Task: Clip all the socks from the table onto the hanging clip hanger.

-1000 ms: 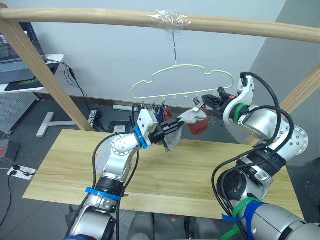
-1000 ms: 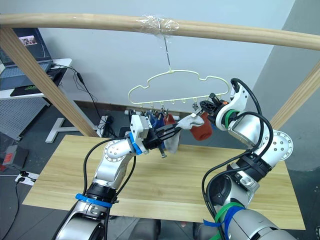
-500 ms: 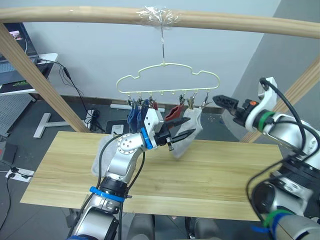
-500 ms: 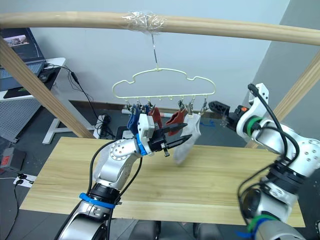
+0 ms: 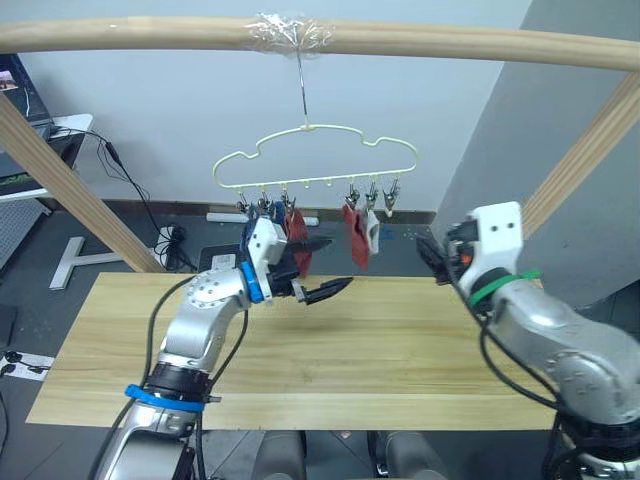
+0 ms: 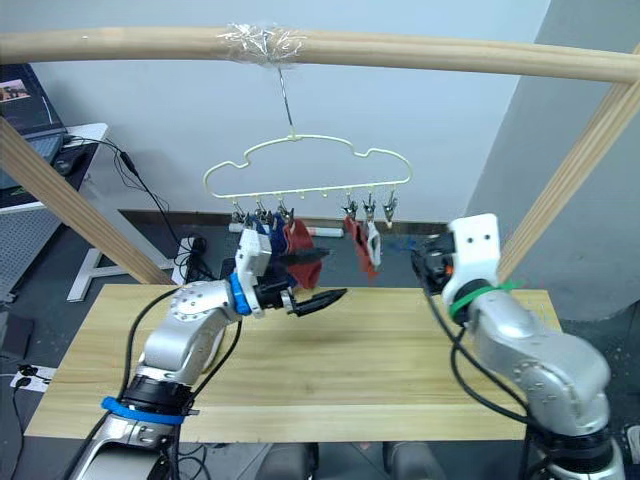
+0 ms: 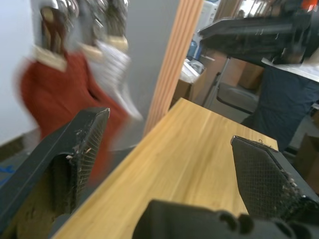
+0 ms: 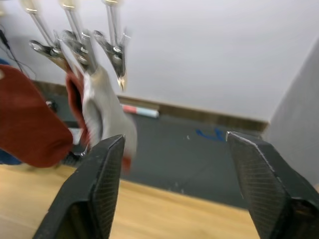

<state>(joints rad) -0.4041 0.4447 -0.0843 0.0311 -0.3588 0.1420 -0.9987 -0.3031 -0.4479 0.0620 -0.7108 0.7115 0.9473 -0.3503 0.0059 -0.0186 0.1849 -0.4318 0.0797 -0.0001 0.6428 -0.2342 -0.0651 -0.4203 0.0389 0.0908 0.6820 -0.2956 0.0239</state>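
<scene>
The pale yellow clip hanger hangs by its hook from the wooden pole. Several socks hang from its clips: blue ones at the left, a rust red one, another red one and a light grey one. My left gripper is open and empty, just below and in front of the red socks, over the table. In the left wrist view a red sock and the grey sock hang beyond the fingers. My right gripper is open and empty, to the right of the hanger and apart from the grey sock.
The thick wooden pole crosses overhead, with slanted posts at the left and right. A desk stands at the far left, and cables lie on the floor behind the table.
Both grippers opened. The left one let go of the grey sock and drew back; the right one pulled away to the right. The grey sock now hangs from a clip. The camera also shifted.
</scene>
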